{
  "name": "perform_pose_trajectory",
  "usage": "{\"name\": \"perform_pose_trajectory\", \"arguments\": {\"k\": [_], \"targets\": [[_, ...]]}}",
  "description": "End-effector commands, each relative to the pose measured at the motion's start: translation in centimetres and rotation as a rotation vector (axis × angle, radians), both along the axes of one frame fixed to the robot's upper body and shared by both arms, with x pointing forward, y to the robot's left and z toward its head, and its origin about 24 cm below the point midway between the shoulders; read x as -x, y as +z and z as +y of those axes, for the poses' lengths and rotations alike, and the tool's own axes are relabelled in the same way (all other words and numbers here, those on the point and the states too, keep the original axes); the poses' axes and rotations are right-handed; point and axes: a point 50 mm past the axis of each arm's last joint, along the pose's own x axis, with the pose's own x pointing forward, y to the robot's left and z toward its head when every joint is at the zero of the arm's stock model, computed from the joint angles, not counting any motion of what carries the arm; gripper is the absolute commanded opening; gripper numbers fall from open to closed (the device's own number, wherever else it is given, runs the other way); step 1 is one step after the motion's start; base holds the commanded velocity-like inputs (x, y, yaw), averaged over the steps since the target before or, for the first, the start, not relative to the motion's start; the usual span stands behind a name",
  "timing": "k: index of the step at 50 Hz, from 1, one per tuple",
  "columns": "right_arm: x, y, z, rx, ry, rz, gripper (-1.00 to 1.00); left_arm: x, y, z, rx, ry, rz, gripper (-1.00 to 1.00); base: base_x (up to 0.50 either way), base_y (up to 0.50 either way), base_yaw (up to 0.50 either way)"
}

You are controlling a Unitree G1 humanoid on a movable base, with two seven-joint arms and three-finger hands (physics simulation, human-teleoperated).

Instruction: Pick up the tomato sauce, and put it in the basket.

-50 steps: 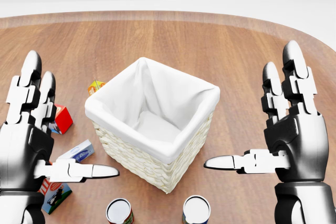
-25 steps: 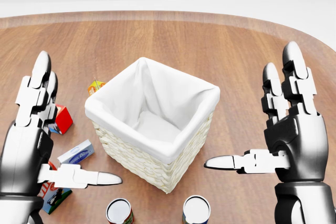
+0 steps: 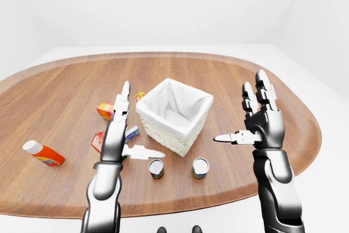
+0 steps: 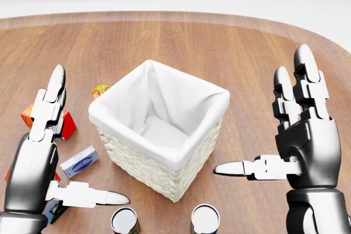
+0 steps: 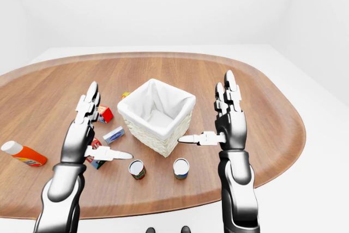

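Observation:
Two cans stand upright at the bottom of the head view. The red-labelled one [image 4: 125, 221], the likely tomato sauce, is on the left, and a blue-labelled one [image 4: 205, 218] is on the right. The wicker basket [image 4: 193, 145] with a white liner sits in the middle, with nothing in it. My left hand [image 4: 90, 135] is raised to the basket's left, fingers straight and thumb pointing right, just above and left of the red-labelled can. My right hand [image 4: 260, 112] is raised to the basket's right, thumb pointing left. Both hands are open and hold nothing.
Left of the basket lie a red box [image 4: 67, 124], a small yellow-orange box [image 4: 100, 89], a blue-and-white packet [image 4: 80, 161] and a carton [image 4: 55, 207] half hidden by my left hand. An orange bottle [image 3: 43, 154] with a white cap lies at the far left. The table edge curves close below the cans.
My left hand has shifted right and turned edge-on, its thumb lower and nearer the red-labelled can. An orange box now shows behind it. The right hand and the things on the table have not moved.

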Motion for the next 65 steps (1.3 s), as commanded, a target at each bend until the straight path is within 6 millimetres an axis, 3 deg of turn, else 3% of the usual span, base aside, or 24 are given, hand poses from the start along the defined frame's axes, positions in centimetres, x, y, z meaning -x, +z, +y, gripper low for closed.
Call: {"name": "perform_pose_trajectory", "arguments": {"k": [1,16,65], "targets": [[-0.2,-0.2,-0.1,-0.001,-0.002,0.008,1.0,0.2,-0.8,0.0,-0.039,0.019,0.038,1.0,0.0,0.0,0.0],[-0.2,-0.1,-0.2,-0.003,-0.006,0.005,1.0,0.7,-2.2,-0.2,-0.075,0.041,0.098,1.0,0.0,0.0,0.0],[-0.3,-0.6,-0.2,0.003,-0.007,0.027,1.0,1.7,-2.2,-0.4,-0.171,0.034,0.114,1.0,0.0,0.0,0.0]]}}
